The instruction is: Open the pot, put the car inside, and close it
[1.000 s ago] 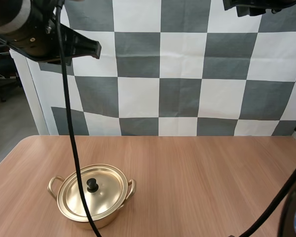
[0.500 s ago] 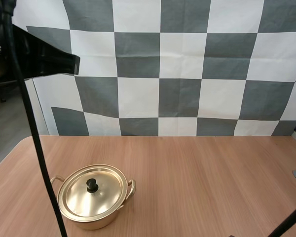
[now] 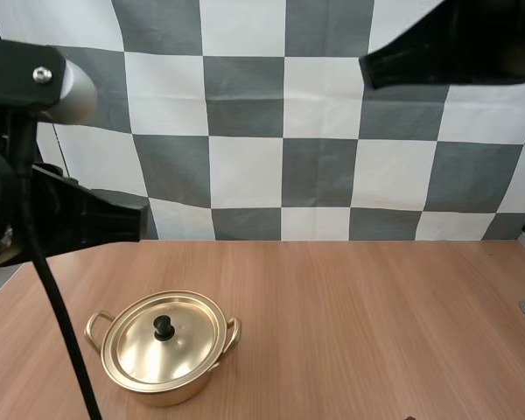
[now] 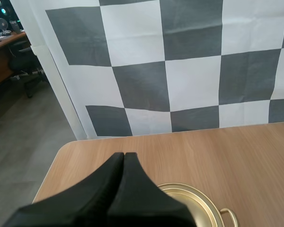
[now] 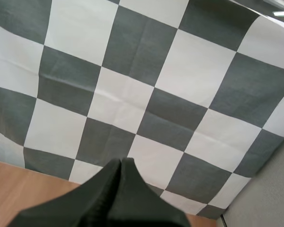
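My left end effector (image 3: 133,219) hangs above the pot (image 3: 162,359) and off to its left, well apart from it. In the left wrist view it is clenched into one dark wedge with nothing gripped, and the pot's golden rim and one loop handle show just past that wedge.

The pot stands upright on the bench (image 3: 376,306). It is round and brass-coloured. Its lid (image 3: 188,346) is seated flat on the rim, with a small black knob (image 3: 164,327) standing at the lid's middle. A loop handle (image 3: 94,327) sticks out on the pot's left side and another on its right. The wood right around the pot is bare.

My right end effector (image 3: 374,70) is high above the pot and far off to its right, touching nothing. In the right wrist view it too is clenched shut on itself as a single black wedge, with nothing in its grip.
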You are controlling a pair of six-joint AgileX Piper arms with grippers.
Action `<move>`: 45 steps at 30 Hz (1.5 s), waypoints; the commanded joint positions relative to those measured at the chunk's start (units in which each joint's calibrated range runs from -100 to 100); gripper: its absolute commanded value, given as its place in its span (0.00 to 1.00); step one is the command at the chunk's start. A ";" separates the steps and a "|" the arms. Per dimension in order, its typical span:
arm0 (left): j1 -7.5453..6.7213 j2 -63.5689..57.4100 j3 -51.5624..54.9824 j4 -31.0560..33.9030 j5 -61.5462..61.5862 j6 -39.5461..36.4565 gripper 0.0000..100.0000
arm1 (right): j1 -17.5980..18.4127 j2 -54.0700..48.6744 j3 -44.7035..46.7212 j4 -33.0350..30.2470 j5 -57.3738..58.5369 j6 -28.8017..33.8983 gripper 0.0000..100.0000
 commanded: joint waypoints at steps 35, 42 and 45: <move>-0.05 -14.91 55.20 1.37 -88.36 -0.10 0.00 | 1.14 10.64 29.40 -25.23 -40.74 13.35 0.00; -0.05 -19.25 58.68 1.37 -88.02 -0.10 0.00 | 1.14 14.17 29.40 1.60 -15.65 0.39 0.00; -0.05 -19.25 60.95 1.25 -88.21 -0.10 0.00 | 1.14 14.17 30.03 12.09 -3.17 -2.84 0.00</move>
